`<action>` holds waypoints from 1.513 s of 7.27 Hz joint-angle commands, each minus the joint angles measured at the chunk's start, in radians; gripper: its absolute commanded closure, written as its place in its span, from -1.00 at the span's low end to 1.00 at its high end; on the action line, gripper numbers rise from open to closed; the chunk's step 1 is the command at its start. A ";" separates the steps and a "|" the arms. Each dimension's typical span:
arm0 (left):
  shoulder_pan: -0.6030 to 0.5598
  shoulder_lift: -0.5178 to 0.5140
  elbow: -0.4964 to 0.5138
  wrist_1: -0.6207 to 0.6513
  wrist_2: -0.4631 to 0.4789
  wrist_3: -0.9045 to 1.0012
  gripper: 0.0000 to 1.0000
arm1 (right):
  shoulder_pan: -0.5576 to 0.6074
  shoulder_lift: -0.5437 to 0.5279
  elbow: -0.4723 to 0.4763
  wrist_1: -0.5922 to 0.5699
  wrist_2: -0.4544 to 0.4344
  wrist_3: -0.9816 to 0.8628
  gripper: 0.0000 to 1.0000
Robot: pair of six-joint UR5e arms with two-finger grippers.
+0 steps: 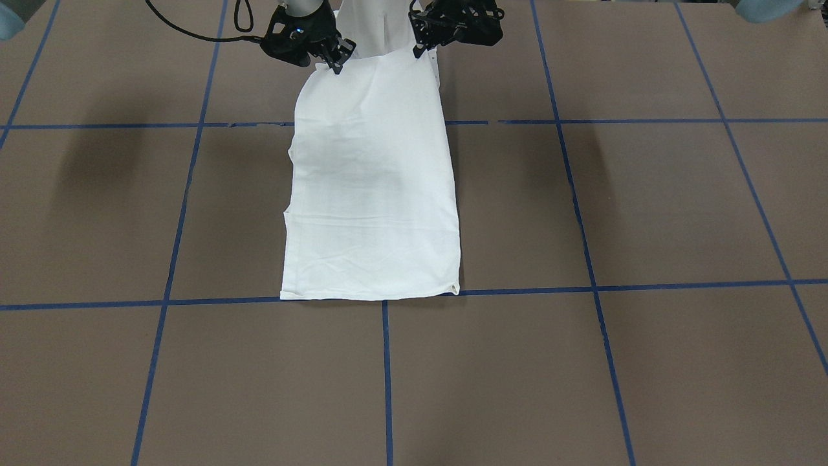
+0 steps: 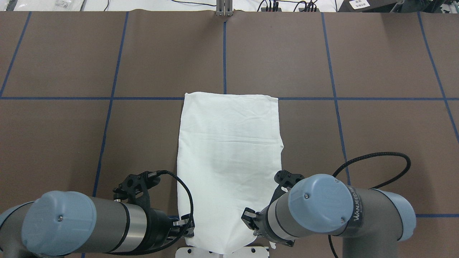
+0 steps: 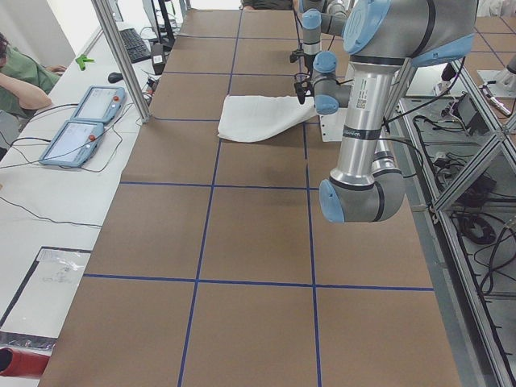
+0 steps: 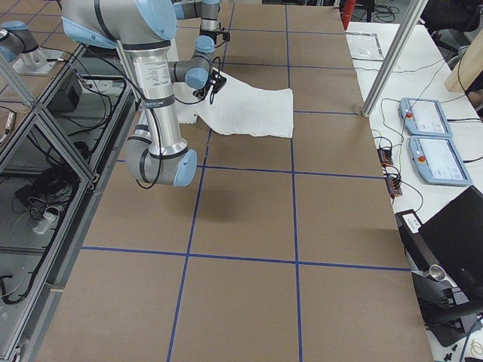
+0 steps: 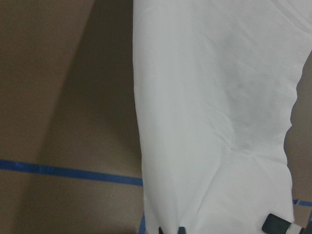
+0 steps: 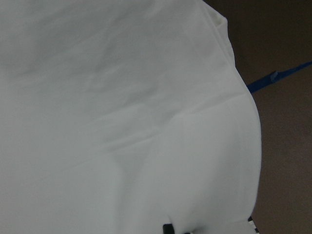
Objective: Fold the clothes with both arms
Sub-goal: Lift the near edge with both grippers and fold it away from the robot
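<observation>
One brown, blue-gridded table (image 2: 358, 143) carries one white T-shirt (image 2: 229, 143). It is folded into a long strip at the table's middle, and the end nearest the robot is lifted off the surface. Two arms meet at that end, the left arm (image 2: 71, 225) and the right arm (image 2: 340, 211). Of the two grippers, the left gripper (image 1: 420, 50) and the right gripper (image 1: 336, 63) each have their jaws clenched on one corner of the raised edge.

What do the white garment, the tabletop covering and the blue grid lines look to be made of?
The shirt looks like soft matte fabric, likely cotton: it creases finely and drapes limply where lifted. The table cover is a flat brown matte sheet without glare, perhaps paper or vinyl; I cannot tell which. The grid lines are probably blue adhesive tape, given the slightly uneven edges and small breaks.
</observation>
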 commanded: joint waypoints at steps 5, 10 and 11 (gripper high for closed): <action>-0.314 -0.139 0.191 0.001 -0.067 0.113 1.00 | 0.290 0.135 -0.199 0.006 -0.003 -0.257 1.00; -0.414 -0.222 0.506 -0.204 -0.073 0.130 1.00 | 0.408 0.295 -0.468 0.012 0.005 -0.296 1.00; -0.425 -0.230 0.529 -0.217 -0.073 0.130 1.00 | 0.422 0.315 -0.500 0.012 0.006 -0.296 1.00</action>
